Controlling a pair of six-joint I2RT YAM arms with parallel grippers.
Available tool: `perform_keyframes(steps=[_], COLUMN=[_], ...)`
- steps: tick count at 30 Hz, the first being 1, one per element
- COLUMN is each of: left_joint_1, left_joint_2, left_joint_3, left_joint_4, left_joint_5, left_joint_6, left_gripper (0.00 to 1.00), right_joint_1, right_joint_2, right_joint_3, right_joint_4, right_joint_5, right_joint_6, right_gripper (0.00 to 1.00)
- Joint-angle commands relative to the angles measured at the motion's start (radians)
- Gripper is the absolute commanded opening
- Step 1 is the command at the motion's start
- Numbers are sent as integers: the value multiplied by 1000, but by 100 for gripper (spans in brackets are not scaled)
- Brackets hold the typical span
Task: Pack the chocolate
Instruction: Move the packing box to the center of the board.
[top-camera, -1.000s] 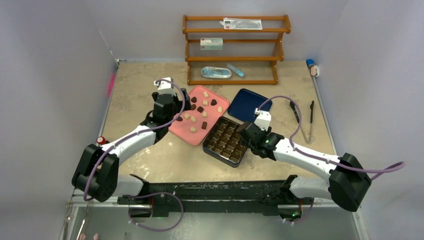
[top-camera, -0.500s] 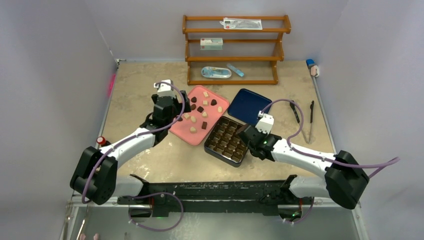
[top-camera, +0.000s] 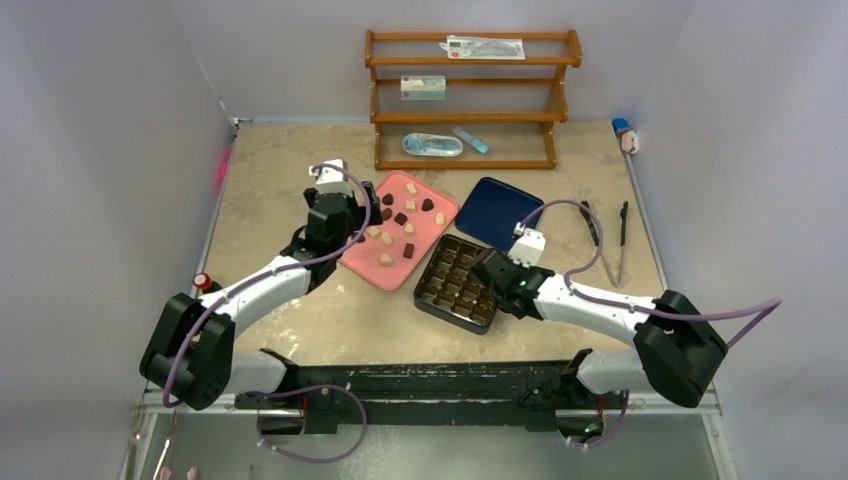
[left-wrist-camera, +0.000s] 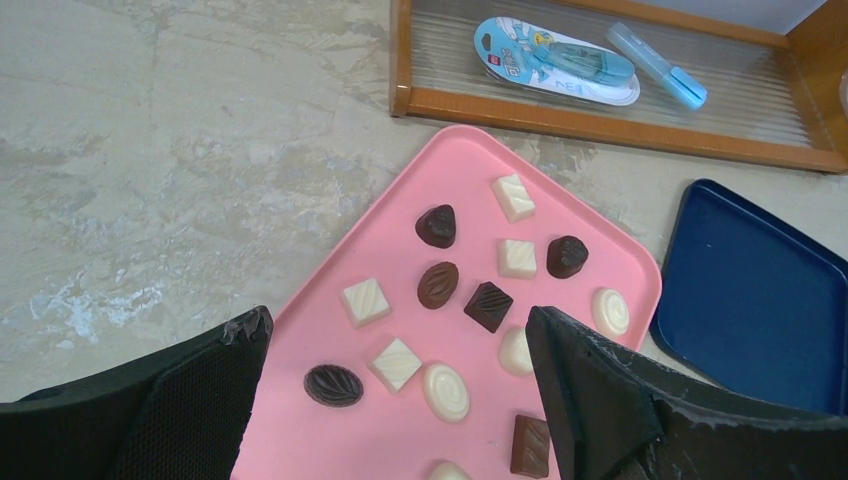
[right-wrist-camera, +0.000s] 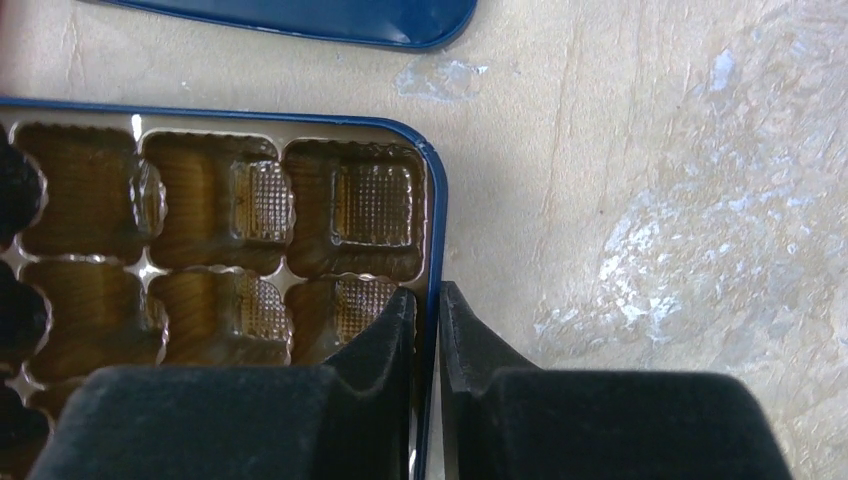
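Note:
The chocolate (left-wrist-camera: 437, 284) lies as several dark and cream-white pieces on the pink tray (left-wrist-camera: 460, 150), also seen from above as chocolate (top-camera: 401, 218) on the tray (top-camera: 362, 258). My left gripper (left-wrist-camera: 398, 318) hangs open over the tray's near half, its fingers wide apart with nothing held; from above the left gripper (top-camera: 352, 226) is at the tray's left edge. The dark gridded box (top-camera: 455, 285) sits right of the tray, its visible cells empty. My right gripper (right-wrist-camera: 428, 295) is shut on the box's blue right wall (right-wrist-camera: 438, 220), one finger inside and one outside.
A dark blue lid (top-camera: 498, 208) lies behind the box. A wooden rack (top-camera: 465, 100) with small packets stands at the back. Black tongs (top-camera: 605, 240) lie at the right, a pink marker (top-camera: 221, 170) by the left wall.
My right gripper has closed from wide open onto the box's right wall, and the arm reached further left. The box shifted slightly right. The left arm barely moved.

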Motion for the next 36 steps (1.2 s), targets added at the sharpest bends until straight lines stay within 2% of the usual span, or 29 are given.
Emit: perform_keyframes(steps=[1, 10, 20, 36], left_joint_1=[-8, -11, -14, -22], left_joint_2=[-26, -12, -9, 0], left_joint_3=[-10, -10, -10, -15], left_joint_4=[37, 38, 38, 35], left_joint_5=[-16, -17, -21, -24], left_joint_6=[22, 17, 18, -12], left_gripper=[97, 97, 97, 97], right_joint_1=[0, -17, -131, -222], right_joint_2=[27, 50, 52, 176], right_joint_3=[7, 26, 35, 149], right_joint_4=[7, 23, 53, 41], right_joint_5=[45, 53, 13, -52], right_joint_6=[22, -24, -105, -333], right_gripper=[9, 6, 6, 6])
